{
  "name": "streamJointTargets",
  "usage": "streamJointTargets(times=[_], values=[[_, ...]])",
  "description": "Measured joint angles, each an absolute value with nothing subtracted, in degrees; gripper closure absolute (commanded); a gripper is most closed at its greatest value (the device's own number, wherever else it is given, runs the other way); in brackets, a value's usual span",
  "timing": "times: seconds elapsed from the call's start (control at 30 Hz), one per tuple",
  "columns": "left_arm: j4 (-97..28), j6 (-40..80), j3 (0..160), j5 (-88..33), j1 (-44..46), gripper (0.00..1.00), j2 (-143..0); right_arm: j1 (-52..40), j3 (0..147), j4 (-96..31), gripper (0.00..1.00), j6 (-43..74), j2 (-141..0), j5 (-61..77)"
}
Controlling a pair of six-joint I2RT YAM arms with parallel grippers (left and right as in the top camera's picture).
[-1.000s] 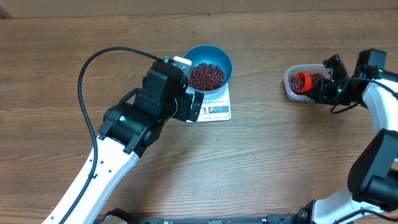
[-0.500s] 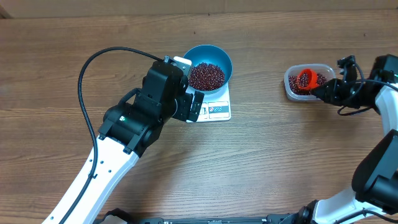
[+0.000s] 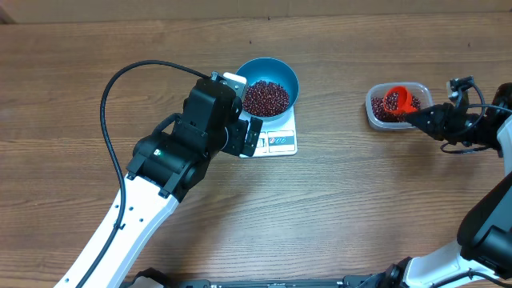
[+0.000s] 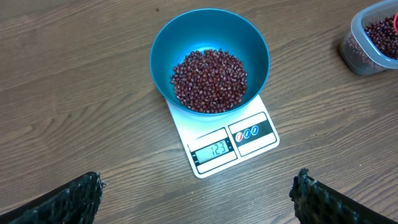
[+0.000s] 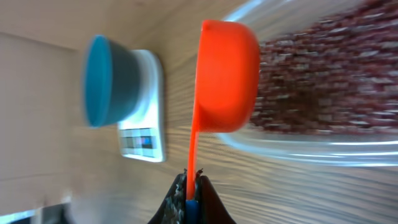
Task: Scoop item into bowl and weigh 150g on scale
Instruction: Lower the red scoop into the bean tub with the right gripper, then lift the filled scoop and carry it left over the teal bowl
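1 round blue plastic bowl [image 4: 252,43] of glossy oval beans [image 4: 208,81] sits on 1 flat white scale [image 4: 214,149]. The left hand [image 4: 198,182] is spread apart nearby. The right hand [image 5: 189,185] is clamped on 1 orange scoop [image 5: 227,74] at 1 clear tub [image 5: 311,148].

Bowl [image 4: 186,31] bright blue, plain. Beans [image 4: 209,79] dark red-brown, reads as a maroon mass. Scale [image 4: 185,127] white; display [image 4: 212,149] pale grey-green with dark digits; button panel [image 4: 247,132] black with red and blue marks. Scoop [image 5: 227,74] solid orange. Tub [image 3: 370,108] clear. Surface [image 3: 360,200] brown, streaky wood grain. Left arm [image 3: 144,216] white low, black up top; cable [image 3: 103,104] black.
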State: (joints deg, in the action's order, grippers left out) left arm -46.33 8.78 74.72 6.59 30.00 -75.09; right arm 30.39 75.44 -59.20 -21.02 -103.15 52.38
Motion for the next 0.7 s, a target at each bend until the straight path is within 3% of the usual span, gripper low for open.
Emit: streamJointTargets(times=[0.33, 0.7], values=[[-46.3, 8.8, 74.7, 6.6, 30.0, 0.0, -75.1, 29.3, 75.4, -61.5, 0.96, -20.9, -103.2, 69.3], [-46.3, 8.8, 74.7, 6.6, 30.0, 0.0, -75.1, 17.2, 75.4, -57.5, 0.96, -19.7, -103.2, 74.8]])
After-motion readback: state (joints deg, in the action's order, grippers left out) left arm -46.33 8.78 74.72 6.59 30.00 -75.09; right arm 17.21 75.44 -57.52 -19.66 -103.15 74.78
